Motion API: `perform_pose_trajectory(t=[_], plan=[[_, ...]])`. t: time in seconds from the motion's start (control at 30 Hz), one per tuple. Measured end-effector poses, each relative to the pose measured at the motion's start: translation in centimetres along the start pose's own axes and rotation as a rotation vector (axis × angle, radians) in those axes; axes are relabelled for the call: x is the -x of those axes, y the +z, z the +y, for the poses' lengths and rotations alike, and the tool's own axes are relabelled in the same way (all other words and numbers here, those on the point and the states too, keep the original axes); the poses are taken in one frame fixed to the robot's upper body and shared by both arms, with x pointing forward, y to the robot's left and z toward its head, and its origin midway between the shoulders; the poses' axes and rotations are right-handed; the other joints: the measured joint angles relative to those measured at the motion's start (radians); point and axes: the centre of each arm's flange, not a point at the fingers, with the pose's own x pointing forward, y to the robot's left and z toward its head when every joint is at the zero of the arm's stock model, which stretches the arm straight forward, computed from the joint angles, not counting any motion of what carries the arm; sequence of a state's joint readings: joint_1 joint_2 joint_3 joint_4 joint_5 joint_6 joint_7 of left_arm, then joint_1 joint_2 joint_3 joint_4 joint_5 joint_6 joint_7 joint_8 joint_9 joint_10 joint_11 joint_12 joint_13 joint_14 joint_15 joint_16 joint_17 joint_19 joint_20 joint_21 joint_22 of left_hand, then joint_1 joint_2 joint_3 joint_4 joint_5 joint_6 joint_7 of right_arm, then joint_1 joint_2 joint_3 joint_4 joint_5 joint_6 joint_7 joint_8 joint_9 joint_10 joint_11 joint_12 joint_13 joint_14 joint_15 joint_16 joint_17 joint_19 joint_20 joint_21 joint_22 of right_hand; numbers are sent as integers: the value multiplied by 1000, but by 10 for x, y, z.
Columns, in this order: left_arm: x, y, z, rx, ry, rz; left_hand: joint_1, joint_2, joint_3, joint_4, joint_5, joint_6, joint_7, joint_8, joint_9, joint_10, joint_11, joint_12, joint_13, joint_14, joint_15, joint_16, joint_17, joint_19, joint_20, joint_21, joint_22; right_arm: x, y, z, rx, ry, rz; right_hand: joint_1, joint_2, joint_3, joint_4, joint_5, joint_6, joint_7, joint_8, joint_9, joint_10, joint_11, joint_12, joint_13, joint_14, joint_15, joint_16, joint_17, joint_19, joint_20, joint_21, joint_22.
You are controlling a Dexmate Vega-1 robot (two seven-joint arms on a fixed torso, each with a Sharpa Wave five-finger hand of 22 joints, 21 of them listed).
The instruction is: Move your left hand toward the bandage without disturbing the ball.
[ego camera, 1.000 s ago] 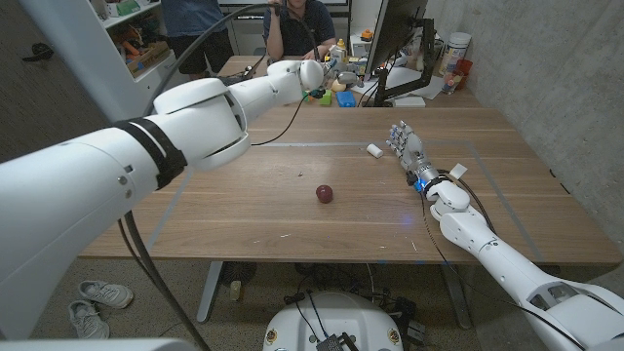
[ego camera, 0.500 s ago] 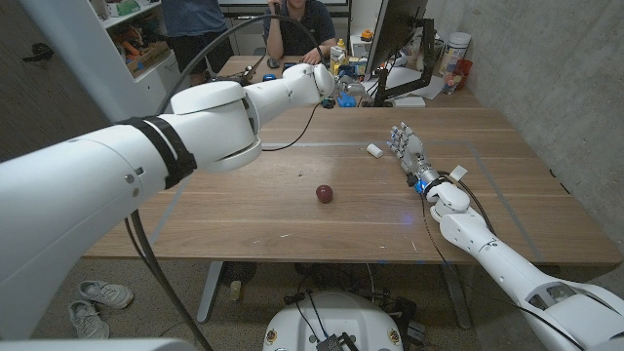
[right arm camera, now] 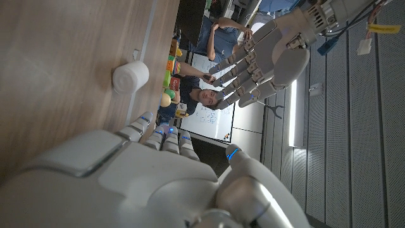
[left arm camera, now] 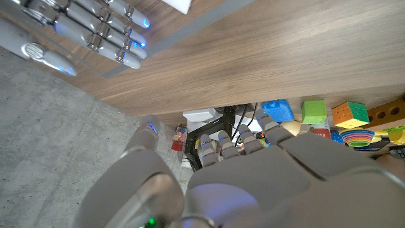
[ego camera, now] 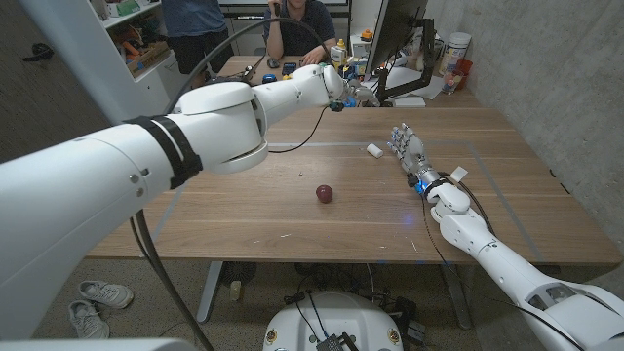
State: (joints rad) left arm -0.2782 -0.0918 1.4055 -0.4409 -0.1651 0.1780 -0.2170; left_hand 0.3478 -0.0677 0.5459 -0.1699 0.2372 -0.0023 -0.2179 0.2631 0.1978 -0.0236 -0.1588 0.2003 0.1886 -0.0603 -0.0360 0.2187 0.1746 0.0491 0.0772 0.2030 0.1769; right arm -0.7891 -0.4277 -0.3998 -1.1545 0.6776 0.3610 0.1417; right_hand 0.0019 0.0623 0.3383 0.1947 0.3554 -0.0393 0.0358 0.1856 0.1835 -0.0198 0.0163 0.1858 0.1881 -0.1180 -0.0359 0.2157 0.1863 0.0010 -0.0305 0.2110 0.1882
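Carried farther across the far side of the counter [ego camera: 292, 210] over the past second, the left robot hand [ego camera: 353, 95] is now seen above the back edge, closer to the bandage [ego camera: 373, 150] than it was. That swing is judged to serve the task, since the arm passes well behind the ball [ego camera: 324, 193], which is seen in the same spot, untouched.

Largest first: one wooden counter is counted, then two white arms. The left robot hand [right arm camera: 272, 47] is held aloft with its fingers spread apart and nothing in them. The right robot hand [ego camera: 409, 150] is stood near the counter's right side, fingers extended and parted, holding nothing. One small dark red ball is seen near the counter's middle. One small white bandage roll [right arm camera: 130, 76] lies just beside the right robot hand's fingertips [right arm camera: 145, 120], apart from them and well apart from the ball.
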Motion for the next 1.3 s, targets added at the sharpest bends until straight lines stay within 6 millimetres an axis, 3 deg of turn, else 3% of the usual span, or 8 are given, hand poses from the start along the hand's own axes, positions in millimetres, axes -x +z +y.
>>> perform_pose_trajectory(t=[0.2,0.7,1.3], plan=[[-1,8,-6,13,-11,-13,39,-6,-12,8,8,28,-3,0,0,0,0,-5,0,0,0,-5,0,4,4,-4,3,2,-1,-2,-4,-3,-1,0,0,0,0,0,0,0,0,0,0,0,0,0,0,0,0,0,0,0,0,0],[-5,28,-27,57,-41,-47,58,-6,-18,10,8,40,-2,0,0,12,-2,-5,0,19,0,-4,0,19,10,-4,3,9,-5,-10,-11,-17,3,0,0,0,0,0,0,0,0,0,11,3,8,0,0,0,0,0,0,0,0,0],[-9,27,-52,58,-75,-46,66,-6,-18,10,8,49,-4,0,0,27,2,-5,5,22,4,-4,0,21,13,-4,2,16,-12,-19,-20,-34,10,0,0,0,0,0,0,0,0,0,11,3,8,0,4,4,0,0,0,0,0,0]])
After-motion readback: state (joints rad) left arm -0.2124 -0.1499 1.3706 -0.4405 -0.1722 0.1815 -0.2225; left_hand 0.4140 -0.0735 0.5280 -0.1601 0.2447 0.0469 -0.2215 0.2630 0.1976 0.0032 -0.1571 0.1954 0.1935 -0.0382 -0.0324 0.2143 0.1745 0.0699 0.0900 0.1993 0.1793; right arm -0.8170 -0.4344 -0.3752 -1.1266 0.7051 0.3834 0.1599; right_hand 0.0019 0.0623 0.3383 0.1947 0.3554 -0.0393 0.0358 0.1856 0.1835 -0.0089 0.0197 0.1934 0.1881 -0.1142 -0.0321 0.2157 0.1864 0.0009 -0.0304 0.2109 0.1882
